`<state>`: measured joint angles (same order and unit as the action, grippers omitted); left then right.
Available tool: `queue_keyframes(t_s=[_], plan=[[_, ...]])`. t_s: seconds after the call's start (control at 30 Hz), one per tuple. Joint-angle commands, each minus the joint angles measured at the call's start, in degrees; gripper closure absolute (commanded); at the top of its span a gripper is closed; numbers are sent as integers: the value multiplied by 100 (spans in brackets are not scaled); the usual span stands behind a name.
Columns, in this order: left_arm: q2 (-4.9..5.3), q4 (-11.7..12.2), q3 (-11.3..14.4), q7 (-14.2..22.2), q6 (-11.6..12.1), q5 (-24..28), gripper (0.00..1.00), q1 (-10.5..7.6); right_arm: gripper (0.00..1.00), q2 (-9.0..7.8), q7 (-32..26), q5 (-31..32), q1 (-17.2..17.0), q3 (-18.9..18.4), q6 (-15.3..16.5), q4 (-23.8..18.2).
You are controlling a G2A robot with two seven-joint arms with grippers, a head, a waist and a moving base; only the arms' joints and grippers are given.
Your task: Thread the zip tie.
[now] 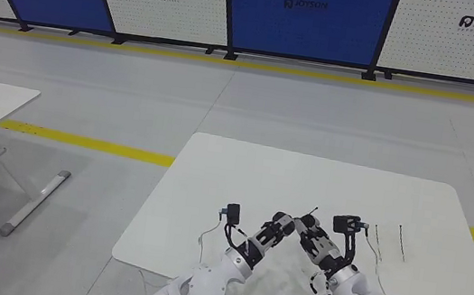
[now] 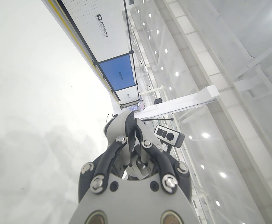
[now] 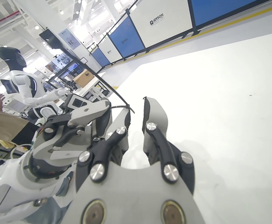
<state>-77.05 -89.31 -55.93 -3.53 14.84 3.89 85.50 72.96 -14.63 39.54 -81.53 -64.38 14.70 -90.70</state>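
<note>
Zip tie is held over the table, pinched by the left gripper. The right gripper is spread beside it. The thin end seems to poke through the head; next it must be pulled through.

Zip tie: black, in the air; the long strap slants up from its head, and a thin stretch runs from the head across to the left hand.
Left hand: fingers pinched together on that thin stretch.
Right hand: fingers spread apart, one fingertip just beside the head.
Worktop: white, its rounded corner beyond the hands.
Behind: blue and white panels; a white humanoid robot.
</note>
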Motion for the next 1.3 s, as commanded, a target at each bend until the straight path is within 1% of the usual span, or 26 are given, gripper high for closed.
queue_keyframes(t_s=[0.0, 0.03, 0.07, 0.13, 0.23, 0.27, 0.33, 0.37, 0.5, 0.7, 1.1, 1.27], plan=[[-2, 0, 3, -13, -16, -13, 100, -4, 80, -2, -9, 29, 1, 8, -11, -14], [-2, -1, 3, -21, -21, -24, 100, -5, 84, -2, -7, 39, -1, 13, -15, -20], [-3, -2, 5, -26, -25, -29, 100, -6, 84, -2, -1, 50, -2, 16, -18, -26], [-4, -3, 8, -33, -33, -40, 100, -5, 89, -4, 6, 69, -4, 19, -19, -30], [-6, -3, 15, -40, -60, -58, 100, -6, 90, -6, 10, 117, -3, 26, -25, -41], [-7, -2, 16, -43, -65, -61, 100, -5, 95, -7, 14, 129, -5, 30, -27, -48], [-8, -3, 17, -49, -72, -62, 100, -4, 97, -8, 4, 132, -6, 37, -15, -60], [-9, -4, 17, -51, -73, -58, 100, -3, 100, -9, 2, 132, -6, 37, -12, -63], [-9, -25, 6, -52, -53, -37, 100, 7, 100, -10, -3, 146, -6, 52, 6, -65], [-3, -123, -23, -41, 34, -30, 100, 48, 100, -7, -34, 165, 18, 99, 1, -7], [4, -252, -34, -20, 132, -51, 100, 113, 100, 2, -98, 205, 81, 179, -46, 106], [12, -417, -24, 30, 227, -59, 100, 179, 100, 5, -155, 232, 124, 212, -81, 192]])
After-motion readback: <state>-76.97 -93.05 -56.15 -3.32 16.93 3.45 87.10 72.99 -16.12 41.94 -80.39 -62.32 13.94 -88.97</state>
